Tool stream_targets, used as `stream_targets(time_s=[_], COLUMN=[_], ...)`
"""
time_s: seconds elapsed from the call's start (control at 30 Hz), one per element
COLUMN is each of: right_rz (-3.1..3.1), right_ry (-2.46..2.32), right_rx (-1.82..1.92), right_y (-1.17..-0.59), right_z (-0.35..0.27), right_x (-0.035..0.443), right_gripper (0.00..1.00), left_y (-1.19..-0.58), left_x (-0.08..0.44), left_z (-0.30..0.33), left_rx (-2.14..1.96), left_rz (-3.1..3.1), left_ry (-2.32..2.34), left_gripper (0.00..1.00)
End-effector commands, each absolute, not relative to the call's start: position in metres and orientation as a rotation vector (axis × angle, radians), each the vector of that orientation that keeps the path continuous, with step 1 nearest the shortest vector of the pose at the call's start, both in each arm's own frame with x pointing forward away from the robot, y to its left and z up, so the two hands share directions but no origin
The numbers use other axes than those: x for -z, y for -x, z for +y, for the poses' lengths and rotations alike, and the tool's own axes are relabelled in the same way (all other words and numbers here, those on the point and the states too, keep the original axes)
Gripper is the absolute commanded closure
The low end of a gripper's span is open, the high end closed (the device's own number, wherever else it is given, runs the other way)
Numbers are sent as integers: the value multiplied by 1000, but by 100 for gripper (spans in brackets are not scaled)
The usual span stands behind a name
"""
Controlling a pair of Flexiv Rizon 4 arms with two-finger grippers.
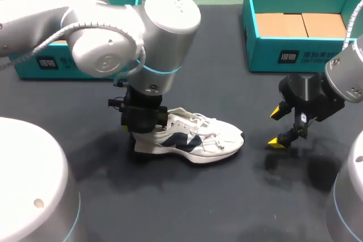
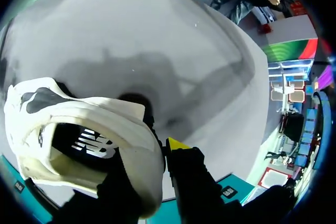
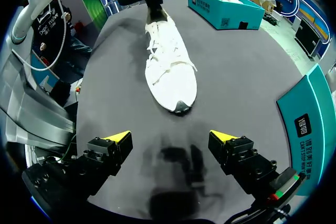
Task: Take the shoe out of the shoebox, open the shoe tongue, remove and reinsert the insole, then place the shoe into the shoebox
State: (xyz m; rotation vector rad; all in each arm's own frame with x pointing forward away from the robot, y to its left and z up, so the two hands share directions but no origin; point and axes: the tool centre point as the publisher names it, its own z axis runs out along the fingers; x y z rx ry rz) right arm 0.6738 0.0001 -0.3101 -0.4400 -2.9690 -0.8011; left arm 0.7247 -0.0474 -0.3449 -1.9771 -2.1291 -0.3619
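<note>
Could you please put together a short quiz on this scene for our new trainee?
1. True or false: the shoe lies inside a shoebox.
2. Which one holds the shoe's heel? A) left gripper B) right gripper C) neither
3. Fill in: the right gripper, just past the shoe's toe, is ___.
Key: 1 false, it rests on the table; 2 A; 3 open.

Silver rounded arms (image 1: 108,38), cyan joint rings (image 1: 161,70), grey cable (image 1: 85,25), black wrists, yellow fingertips (image 3: 119,136).

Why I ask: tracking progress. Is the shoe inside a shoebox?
No, the shoe lies on the table, its heel in the left gripper.
</note>
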Motion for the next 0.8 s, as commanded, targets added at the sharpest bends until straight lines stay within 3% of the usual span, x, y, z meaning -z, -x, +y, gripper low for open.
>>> stream_targets(time_s=[0.03, 0.8], right_rz=[-2971, -2971], right_ry=[441, 441], right_rx=[800, 800], right_y=[-672, -672], right_z=[0, 0], right_x=[310, 310], right_gripper=[0, 0], left_y=[-729, -733], left_x=[360, 382], left_z=[-59, -64], left_rx=[365, 380], left_rz=[-2128, -2116], left_ry=[1961, 2064], left_gripper=[100, 100])
